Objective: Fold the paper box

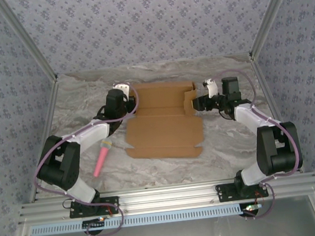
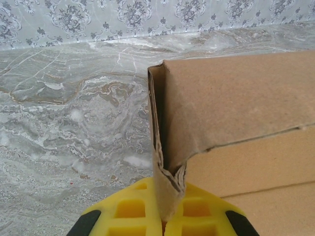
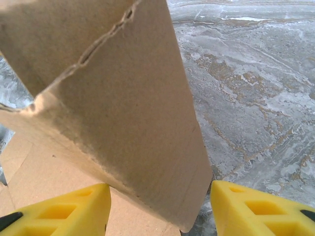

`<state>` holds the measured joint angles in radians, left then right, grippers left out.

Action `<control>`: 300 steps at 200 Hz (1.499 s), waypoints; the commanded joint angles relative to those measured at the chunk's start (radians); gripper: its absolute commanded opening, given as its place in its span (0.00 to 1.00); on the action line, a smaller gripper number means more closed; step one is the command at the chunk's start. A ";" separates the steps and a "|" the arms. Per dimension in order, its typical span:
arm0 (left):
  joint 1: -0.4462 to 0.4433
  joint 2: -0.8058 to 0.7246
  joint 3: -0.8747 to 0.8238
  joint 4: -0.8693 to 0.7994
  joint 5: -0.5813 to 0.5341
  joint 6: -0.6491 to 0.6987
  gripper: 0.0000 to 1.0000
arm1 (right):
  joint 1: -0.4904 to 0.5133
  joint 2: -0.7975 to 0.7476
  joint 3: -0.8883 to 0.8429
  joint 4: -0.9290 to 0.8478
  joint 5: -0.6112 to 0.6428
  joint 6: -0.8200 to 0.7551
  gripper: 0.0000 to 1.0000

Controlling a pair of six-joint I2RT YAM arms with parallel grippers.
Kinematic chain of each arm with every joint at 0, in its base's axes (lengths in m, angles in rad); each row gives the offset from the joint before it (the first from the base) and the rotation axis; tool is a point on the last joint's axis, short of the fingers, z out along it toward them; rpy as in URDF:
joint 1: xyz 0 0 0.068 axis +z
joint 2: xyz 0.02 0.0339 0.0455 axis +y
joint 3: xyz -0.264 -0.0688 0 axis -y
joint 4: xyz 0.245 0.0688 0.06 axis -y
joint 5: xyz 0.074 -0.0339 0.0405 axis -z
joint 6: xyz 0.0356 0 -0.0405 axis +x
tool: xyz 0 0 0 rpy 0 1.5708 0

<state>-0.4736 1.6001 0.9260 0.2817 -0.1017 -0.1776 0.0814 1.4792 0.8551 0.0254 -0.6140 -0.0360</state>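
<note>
The paper box is a brown cardboard sheet lying mostly flat in the middle of the marble table, with its far panel folded up. My left gripper is at the sheet's far left corner. In the left wrist view its yellow fingers are shut on the folded, creased corner of the cardboard. My right gripper is at the far right corner, where a side flap stands up. In the right wrist view that flap stands between the spread yellow fingers, and the gripper is open.
A pink pen-like stick lies on the table left of the box, beside the left arm. Patterned walls close in the back and both sides. An aluminium rail runs along the near edge.
</note>
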 commanded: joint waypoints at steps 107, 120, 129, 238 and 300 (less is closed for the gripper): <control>-0.007 -0.034 0.000 0.002 0.036 -0.022 0.00 | 0.099 -0.023 -0.023 0.189 0.274 0.054 0.50; -0.008 -0.027 0.000 0.004 0.035 -0.021 0.00 | 0.117 -0.022 -0.030 0.210 0.320 0.072 0.46; -0.008 -0.024 0.000 0.004 0.037 -0.023 0.00 | 0.130 -0.023 -0.032 0.217 0.363 0.084 0.43; -0.007 -0.005 0.000 0.004 0.043 -0.027 0.00 | 0.231 -0.003 -0.029 0.220 0.624 0.180 0.31; -0.007 -0.009 -0.002 0.005 0.050 -0.026 0.00 | 0.196 0.039 -0.004 0.222 0.533 0.078 0.37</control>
<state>-0.4736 1.5986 0.9260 0.2790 -0.0971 -0.1852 0.2916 1.4956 0.8230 0.2230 -0.0528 0.0883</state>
